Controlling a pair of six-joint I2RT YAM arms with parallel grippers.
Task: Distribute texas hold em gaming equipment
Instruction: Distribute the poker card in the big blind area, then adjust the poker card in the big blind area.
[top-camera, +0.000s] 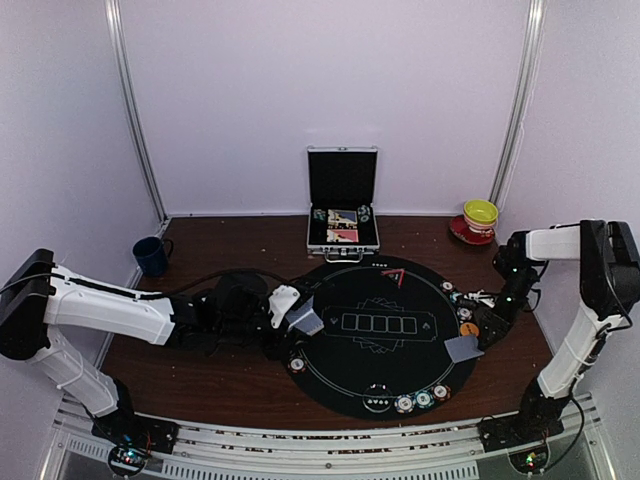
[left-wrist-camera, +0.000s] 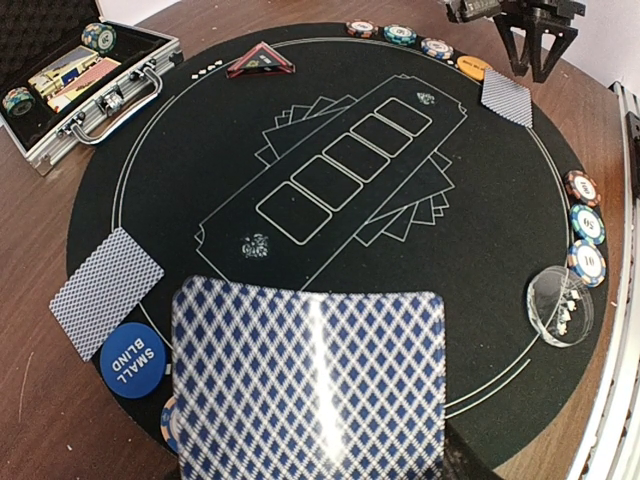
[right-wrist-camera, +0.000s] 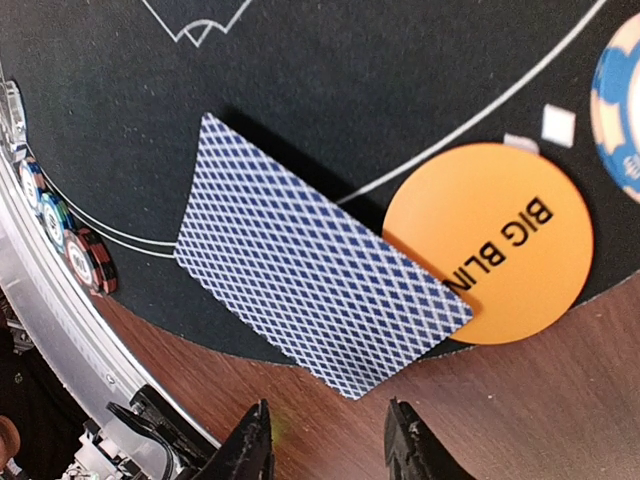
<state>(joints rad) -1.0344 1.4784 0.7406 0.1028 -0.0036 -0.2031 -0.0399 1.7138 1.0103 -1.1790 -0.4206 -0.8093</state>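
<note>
Cards are the step in hand: the dealt card (right-wrist-camera: 310, 270) lies face down just ahead of my right gripper (right-wrist-camera: 330, 445), whose jaws stand apart with nothing in them. One corner rests over the orange BIG BLIND button (right-wrist-camera: 500, 240). This seat looks served, so the next move calls for backing away cleanly. My left gripper (top-camera: 297, 318) is clamped on the held cards (left-wrist-camera: 310, 380). Only its wrist view shows a second card (left-wrist-camera: 105, 290) by the SMALL BLIND button (left-wrist-camera: 132, 360), left of them.

walls (top-camera: 320, 80): plain pale lilac-white, three sides | corner posts (top-camera: 135, 110): bare metal | table (top-camera: 240, 240) — dark brown wood | near edge — ribbed aluminium rail (top-camera: 330, 452) | light: soft, even
</note>
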